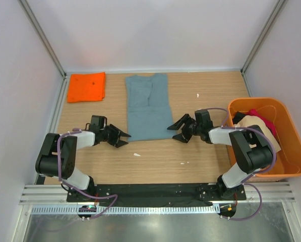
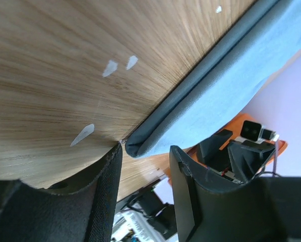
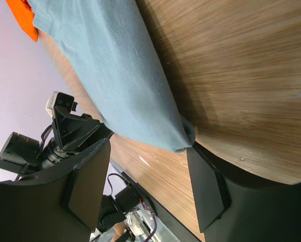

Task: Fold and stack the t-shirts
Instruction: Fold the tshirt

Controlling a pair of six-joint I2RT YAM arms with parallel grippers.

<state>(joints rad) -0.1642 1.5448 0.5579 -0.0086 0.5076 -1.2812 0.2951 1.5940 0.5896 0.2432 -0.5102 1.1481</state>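
Wooden table (image 1: 205,96), grey-blue t-shirt (image 1: 147,108); left gripper (image 1: 121,138), right gripper (image 1: 178,130) agape (empty) at its corners.

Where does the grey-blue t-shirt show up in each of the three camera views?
Top external: the grey-blue t-shirt lies as a long folded strip in the middle of the wooden table.
Left wrist: a diagonal band across the upper right, its corner reaching down to the centre.
Right wrist: a diagonal band from the top left, its corner ending right of centre.
Shared landmark: the wooden table under it in all three.
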